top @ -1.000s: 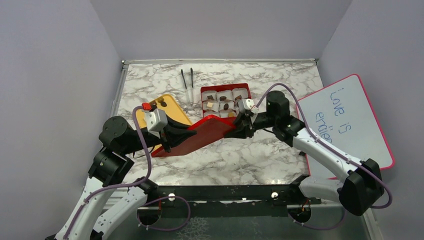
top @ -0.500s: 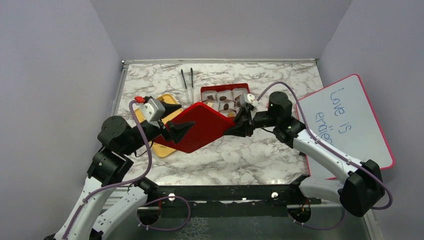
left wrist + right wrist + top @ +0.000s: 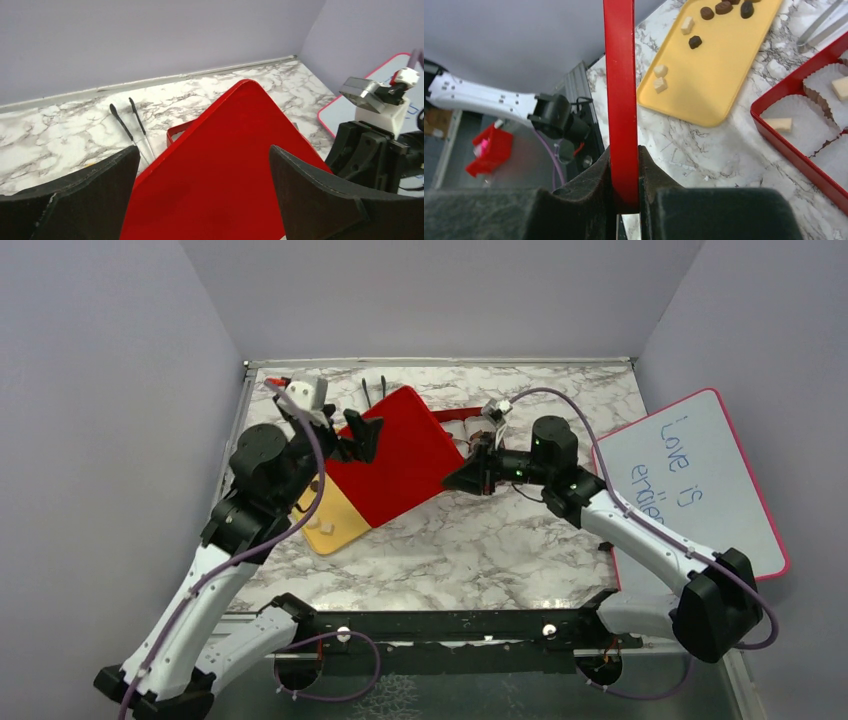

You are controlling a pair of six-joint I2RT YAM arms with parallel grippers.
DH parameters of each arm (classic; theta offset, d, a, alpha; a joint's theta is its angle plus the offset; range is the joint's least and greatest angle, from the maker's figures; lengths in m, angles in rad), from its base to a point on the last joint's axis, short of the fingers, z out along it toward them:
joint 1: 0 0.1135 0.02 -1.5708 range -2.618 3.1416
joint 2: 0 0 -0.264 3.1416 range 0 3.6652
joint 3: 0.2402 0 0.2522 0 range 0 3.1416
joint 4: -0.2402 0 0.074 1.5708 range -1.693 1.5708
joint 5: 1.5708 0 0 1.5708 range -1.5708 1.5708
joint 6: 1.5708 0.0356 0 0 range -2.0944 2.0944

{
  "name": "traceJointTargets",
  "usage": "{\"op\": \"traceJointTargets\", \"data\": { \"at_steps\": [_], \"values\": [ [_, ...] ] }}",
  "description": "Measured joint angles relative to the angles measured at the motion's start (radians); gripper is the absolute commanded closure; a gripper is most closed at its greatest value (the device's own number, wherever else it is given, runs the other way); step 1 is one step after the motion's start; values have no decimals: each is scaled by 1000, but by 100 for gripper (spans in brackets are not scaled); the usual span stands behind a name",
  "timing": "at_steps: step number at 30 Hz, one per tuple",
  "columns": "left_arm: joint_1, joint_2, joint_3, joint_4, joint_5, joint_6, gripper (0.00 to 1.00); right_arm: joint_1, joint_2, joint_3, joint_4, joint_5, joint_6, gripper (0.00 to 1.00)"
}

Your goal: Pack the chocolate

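The red lid [image 3: 395, 455] hangs tilted over the red box [image 3: 462, 417] and hides most of it. My right gripper [image 3: 462, 478] is shut on the lid's right edge; in the right wrist view the lid's edge [image 3: 620, 75] stands pinched between the jaws of that gripper [image 3: 624, 150]. My left gripper [image 3: 357, 437] is open above the lid's left corner, its fingers either side of the lid [image 3: 235, 165] without touching it. Chocolate lies on the yellow tray [image 3: 719, 65]: dark rounds [image 3: 695, 41] and cream cubes [image 3: 660, 71]. More cream cubes [image 3: 781, 123] sit in the box's paper cups [image 3: 804, 130].
Black tongs [image 3: 130, 125] lie on the marble to the left of the box. A pink-rimmed whiteboard [image 3: 700, 480] leans at the right edge. The yellow tray [image 3: 335, 520] sits at the left, partly under the lid. Grey walls close in the back and sides.
My left gripper has opened, let go of the lid and drawn up and back to the left. The right gripper has swung the lid up and back over the box.
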Motion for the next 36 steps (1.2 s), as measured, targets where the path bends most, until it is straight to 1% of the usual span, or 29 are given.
{"op": "traceJointTargets", "data": {
  "at_steps": [6,10,12,14,17,19,23,28,36],
  "values": [
    [0,203,103,-34,-26,-34,1,-28,82,99,-18,94,161,99],
    [31,291,142,-49,-19,-49,8,-97,171,163,-34,106,259,99],
    [84,318,141,-47,13,-79,13,-139,208,169,-37,106,306,99],
    [164,337,124,-25,76,-130,16,-175,241,169,-50,106,342,99],
    [285,369,80,26,178,-215,16,-220,285,169,-65,101,385,99],
    [318,407,66,55,232,-248,16,-247,310,169,-68,88,413,99],
    [330,490,20,133,305,-304,16,-286,331,169,-67,64,460,99],
    [333,623,-5,215,361,-362,22,-312,340,169,-51,43,494,99],
    [334,812,-5,358,436,-446,42,-333,404,146,-17,6,541,99]
  ]
}}
